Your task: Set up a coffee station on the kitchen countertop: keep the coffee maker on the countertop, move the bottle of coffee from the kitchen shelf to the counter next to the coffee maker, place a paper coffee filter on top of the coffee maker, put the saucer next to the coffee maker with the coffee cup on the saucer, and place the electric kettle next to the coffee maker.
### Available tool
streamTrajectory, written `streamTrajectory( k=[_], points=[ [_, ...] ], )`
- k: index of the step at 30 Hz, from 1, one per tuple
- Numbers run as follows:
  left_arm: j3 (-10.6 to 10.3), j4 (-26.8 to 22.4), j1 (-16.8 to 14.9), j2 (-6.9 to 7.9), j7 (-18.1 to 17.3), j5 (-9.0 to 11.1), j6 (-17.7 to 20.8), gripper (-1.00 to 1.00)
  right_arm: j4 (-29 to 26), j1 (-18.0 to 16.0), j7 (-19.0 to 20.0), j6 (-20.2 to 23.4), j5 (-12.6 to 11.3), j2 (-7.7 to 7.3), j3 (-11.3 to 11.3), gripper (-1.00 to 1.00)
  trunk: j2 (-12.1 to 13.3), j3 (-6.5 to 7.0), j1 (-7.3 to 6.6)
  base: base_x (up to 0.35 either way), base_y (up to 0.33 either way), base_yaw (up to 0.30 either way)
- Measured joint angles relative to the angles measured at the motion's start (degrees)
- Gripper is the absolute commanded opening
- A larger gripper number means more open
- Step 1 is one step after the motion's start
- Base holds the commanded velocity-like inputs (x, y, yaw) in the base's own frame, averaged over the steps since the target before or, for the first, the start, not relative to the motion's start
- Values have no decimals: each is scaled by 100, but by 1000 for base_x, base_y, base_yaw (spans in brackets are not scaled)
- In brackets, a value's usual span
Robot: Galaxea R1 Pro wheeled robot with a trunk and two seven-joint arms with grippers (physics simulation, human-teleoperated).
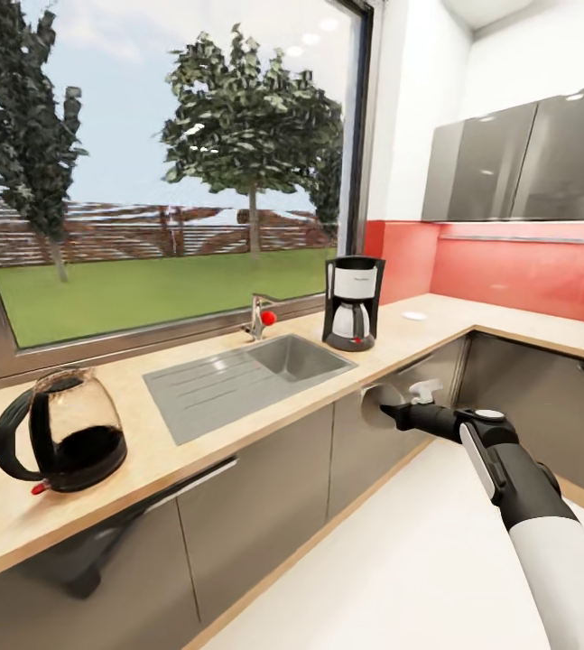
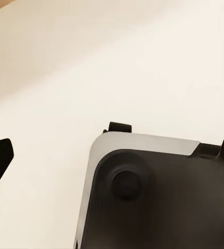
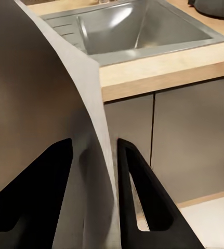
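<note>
Right claw (image 3: pixel 93 155) clamped on saucer (image 3: pixel 49 104) rim (lower right); left claw state unclear; coffee maker (image 1: pixel 353 302) on countertop by sink.

R arm (image 1: pixel 517 478) stretched fwd, jaws clamped on thin pale disc edge; L gripper (image 2: pixel 112 150) jaws apart.

A home kitchen: wooden countertop (image 1: pixel 472 320), steel sink (image 1: pixel 296 357), coffee maker (image 1: pixel 353 302), wall cabinets (image 1: pixel 517 162).
</note>
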Motion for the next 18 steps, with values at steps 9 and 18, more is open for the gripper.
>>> streamTrajectory(
  k=[9, 18],
  points=[
    [-4, -2, 1, 4, 7, 5, 1, 100, 2, -2, 0, 1, 1, 2, 1, -100, -1, 22, -2, 165, -160, -168],
    [-5, 1, 3, 6, 8, 5, 1, 100, 2, -2, 0, 1, 1, 2, 1, -100, -1, 23, -2, 243, -225, -6]
  ],
)
